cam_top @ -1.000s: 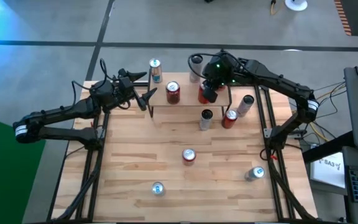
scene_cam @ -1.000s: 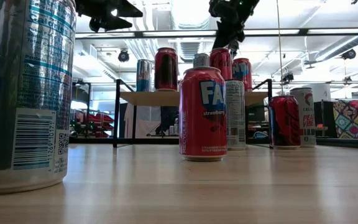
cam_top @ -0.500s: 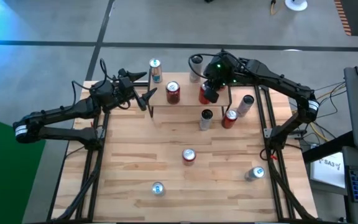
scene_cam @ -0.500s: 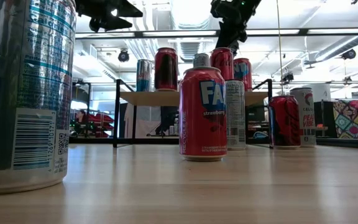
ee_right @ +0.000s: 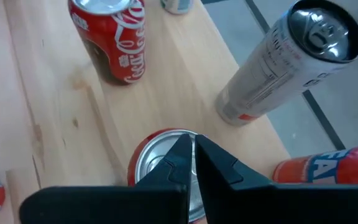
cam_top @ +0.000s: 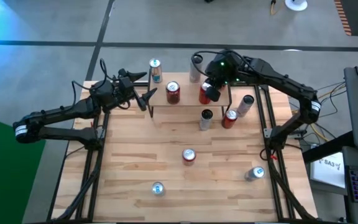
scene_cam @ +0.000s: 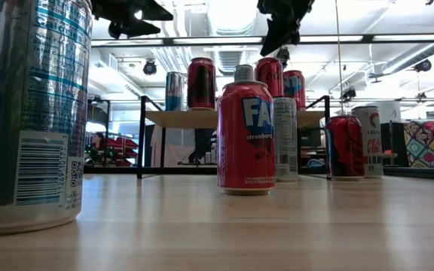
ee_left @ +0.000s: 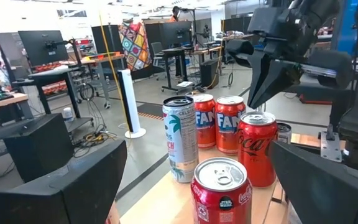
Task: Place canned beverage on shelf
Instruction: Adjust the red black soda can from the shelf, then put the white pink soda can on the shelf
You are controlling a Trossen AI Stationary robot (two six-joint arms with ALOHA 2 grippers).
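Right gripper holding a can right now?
No: in the right wrist view the right gripper has its fingers shut together, empty, just above the top of a red can standing on the shelf.

We saw a pale wood shelf (cam_top: 188,99) on black legs, and a light slatted tabletop (cam_top: 129,168). On the shelf: two red Coca-Cola cans (ee_left: 258,148), one with white script and one with black, a white can with teal palm print (ee_left: 180,138), and two orange-red Fanta cans (ee_left: 230,124) with blue-and-white lettering. A silver can (ee_right: 288,62) had small dark text. Down on the table stood a pink-red strawberry Fanta can (scene_cam: 246,137) and a silver-blue can (scene_cam: 29,113) with a barcode.
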